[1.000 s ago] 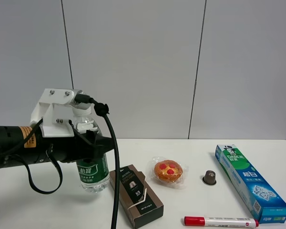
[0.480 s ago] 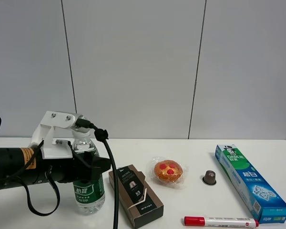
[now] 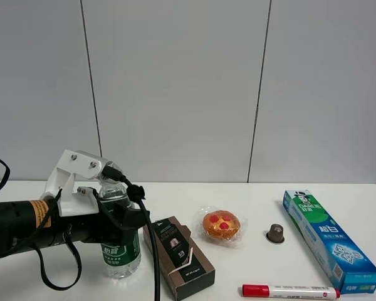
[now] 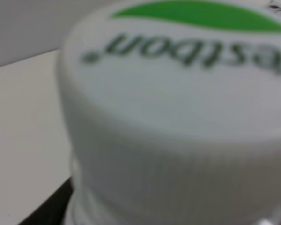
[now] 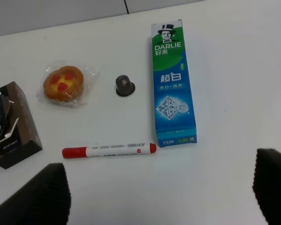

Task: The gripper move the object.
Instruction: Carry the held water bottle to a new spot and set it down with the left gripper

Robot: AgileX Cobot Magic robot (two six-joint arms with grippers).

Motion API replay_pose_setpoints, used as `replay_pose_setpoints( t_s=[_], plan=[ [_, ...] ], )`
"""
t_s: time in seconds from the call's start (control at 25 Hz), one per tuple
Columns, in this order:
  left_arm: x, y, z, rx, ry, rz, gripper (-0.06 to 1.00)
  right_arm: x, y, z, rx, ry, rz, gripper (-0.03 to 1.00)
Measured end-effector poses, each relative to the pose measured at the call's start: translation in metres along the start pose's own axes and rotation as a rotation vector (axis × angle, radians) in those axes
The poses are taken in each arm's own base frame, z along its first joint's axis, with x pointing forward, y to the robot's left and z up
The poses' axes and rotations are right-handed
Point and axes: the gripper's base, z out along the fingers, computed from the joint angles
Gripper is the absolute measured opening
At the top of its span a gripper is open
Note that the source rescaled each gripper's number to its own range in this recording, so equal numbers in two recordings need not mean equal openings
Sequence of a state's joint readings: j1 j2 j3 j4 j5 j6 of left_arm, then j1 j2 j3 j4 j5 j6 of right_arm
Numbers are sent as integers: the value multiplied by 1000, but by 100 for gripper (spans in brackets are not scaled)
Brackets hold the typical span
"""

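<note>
The object is a small clear water bottle [image 3: 121,254] with a white-green cap and a dark green label. It stands upright at the front left of the white table [image 3: 250,269]. My left gripper [image 3: 122,221] comes in from the left, with its black jaws shut around the bottle's upper body. In the left wrist view the bottle's cap [image 4: 178,108] fills the frame, blurred and very close. My right gripper [image 5: 161,187] is open and empty, high above the table. Its two dark fingers [image 5: 42,194] show at the frame's lower corners. It is out of the exterior view.
Right of the bottle lie a dark brown box [image 3: 178,256], a wrapped pastry [image 3: 221,226], a small brown capsule [image 3: 275,233], a red-capped marker [image 3: 290,291] and a blue-green toothpaste box [image 3: 329,239]. A black cable [image 3: 151,251] hangs from the left wrist beside the brown box.
My left gripper has lowered the bottle from above the table down to the surface. Over the last half second it has barely shifted. The other items have not moved.
</note>
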State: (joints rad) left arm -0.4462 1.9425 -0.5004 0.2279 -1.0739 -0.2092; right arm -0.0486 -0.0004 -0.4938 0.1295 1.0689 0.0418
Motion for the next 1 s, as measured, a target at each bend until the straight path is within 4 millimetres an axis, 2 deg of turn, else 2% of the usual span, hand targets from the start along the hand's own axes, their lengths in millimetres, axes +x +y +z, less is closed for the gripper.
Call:
replay_pose_setpoints(
  t_s=[0.08,0.2,0.32,0.44,0.68,1.0],
  plan=[
    [0,0,0,0,0,6,4,0,0,0,0,0,0,100],
    [-3,0,0,3,-24,7,36,0,0,0,0,0,0,100],
    [-4,0,0,4,-33,7,50,0,0,0,0,0,0,100],
    [-4,1,0,-7,-29,3,54,0,0,0,0,0,0,100],
    [-7,1,-1,-20,-25,2,68,0,0,0,0,0,0,100],
    [-19,-1,-9,-35,38,23,68,0,0,0,0,0,0,100]
  ],
)
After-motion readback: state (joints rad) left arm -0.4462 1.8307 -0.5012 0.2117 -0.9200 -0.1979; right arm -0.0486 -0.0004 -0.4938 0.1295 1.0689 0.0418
